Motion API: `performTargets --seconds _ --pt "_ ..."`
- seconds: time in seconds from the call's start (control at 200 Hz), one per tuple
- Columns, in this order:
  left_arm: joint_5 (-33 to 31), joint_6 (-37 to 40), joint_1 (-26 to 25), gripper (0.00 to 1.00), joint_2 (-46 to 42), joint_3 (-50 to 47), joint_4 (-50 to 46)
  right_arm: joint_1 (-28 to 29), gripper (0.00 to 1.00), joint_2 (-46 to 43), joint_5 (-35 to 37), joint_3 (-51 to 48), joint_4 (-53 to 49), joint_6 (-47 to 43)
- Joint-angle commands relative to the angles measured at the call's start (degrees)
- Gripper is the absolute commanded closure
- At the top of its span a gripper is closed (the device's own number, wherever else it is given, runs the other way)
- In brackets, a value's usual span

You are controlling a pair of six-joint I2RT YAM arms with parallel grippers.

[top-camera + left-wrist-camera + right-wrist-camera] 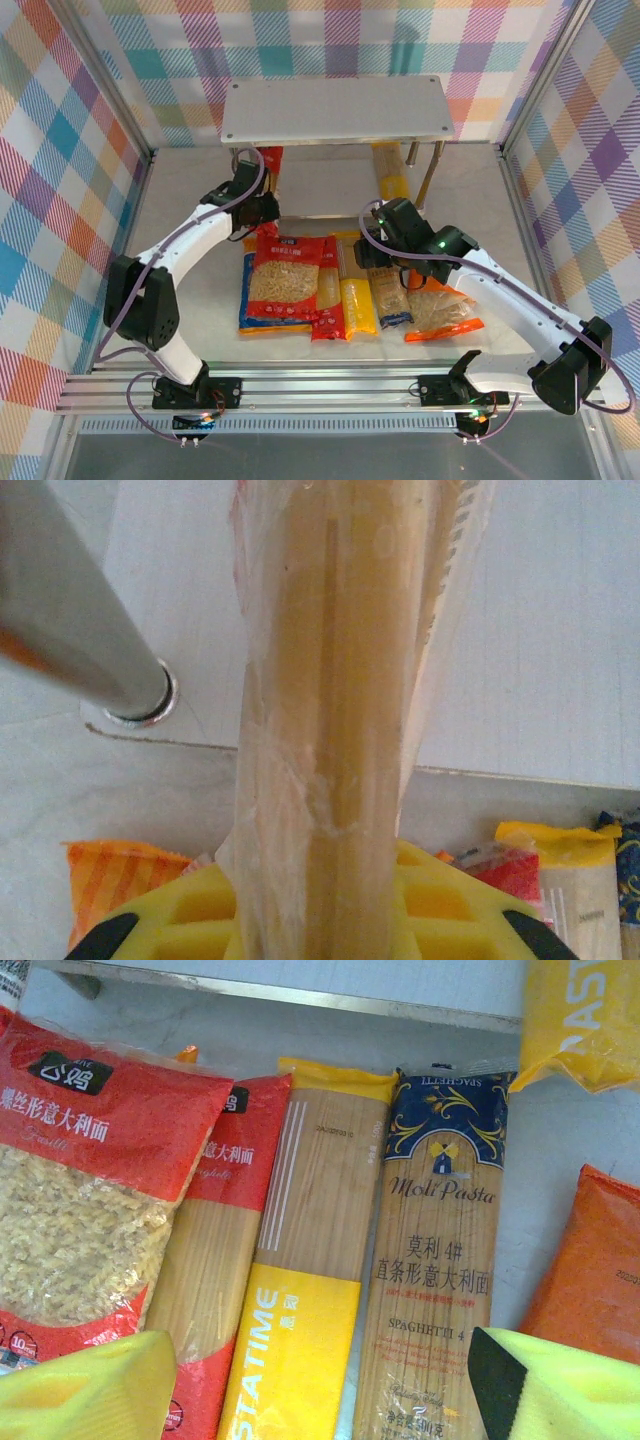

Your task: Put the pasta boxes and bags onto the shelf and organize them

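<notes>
My left gripper (257, 210) (320, 915) is shut on a long spaghetti pack (335, 680) in clear wrap with red edges. Its far end (271, 160) reaches over the shelf's lower board (320, 190) (560, 630), under the top board (335, 110). On that lower board lies a yellow pack (390, 175) (580, 1020). My right gripper (385, 248) (320, 1400) hovers open above the row on the table: red bag (285, 280) (90, 1180), red pack (328, 300) (215, 1250), yellow pack (357, 300) (310, 1260), dark blue pack (390, 295) (440, 1250), orange bag (440, 312) (595, 1260).
A blue bag (246, 310) lies partly under the red bag. A metal shelf leg (80, 610) stands just left of the held pack; another leg (430, 175) is at the right. Plaid walls close in the back and both sides.
</notes>
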Motion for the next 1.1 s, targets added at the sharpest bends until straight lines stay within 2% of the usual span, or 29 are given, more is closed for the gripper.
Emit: performTargets --seconds 0.0,0.34,0.55,0.595,0.64,0.72,0.92,0.995,1.015,1.095 --pt "-2.29 1.58 -0.68 1.00 0.55 5.43 6.52 0.37 0.22 0.28 -0.44 1.61 -0.19 0.54" --pt "-8.86 1.67 -0.76 1.00 3.65 5.83 3.98 0.37 0.22 0.11 -0.17 1.42 -0.57 0.68" --pt "-8.86 1.54 -0.76 0.98 5.94 7.00 3.98 0.37 0.22 0.07 0.03 1.52 -1.02 0.78" --pt "-8.83 1.51 -0.76 0.94 6.43 7.18 3.78 0.37 0.22 0.03 0.08 1.58 -1.15 0.75" --pt "-8.84 1.50 -0.76 0.85 6.80 7.15 3.81 0.34 0.22 -0.05 0.17 1.61 -1.32 0.80" --pt "-8.71 1.49 -0.76 0.74 7.33 6.81 4.21 0.37 0.22 -0.05 0.31 1.68 -1.50 0.81" --pt "-7.82 1.11 -0.76 0.63 8.57 6.59 5.20 0.37 0.22 -0.05 0.42 1.90 -1.95 0.94" --pt "-7.33 0.89 -0.76 0.57 8.74 6.48 5.53 0.39 0.22 -0.05 0.44 1.90 -2.17 1.07" --pt "-7.30 0.85 -0.76 0.52 8.70 6.46 5.57 0.37 0.22 -0.05 0.44 1.83 -2.23 1.15" --pt "-6.98 0.70 -0.76 0.42 8.41 6.21 5.86 0.37 0.22 -0.14 0.61 1.81 -2.67 1.25"
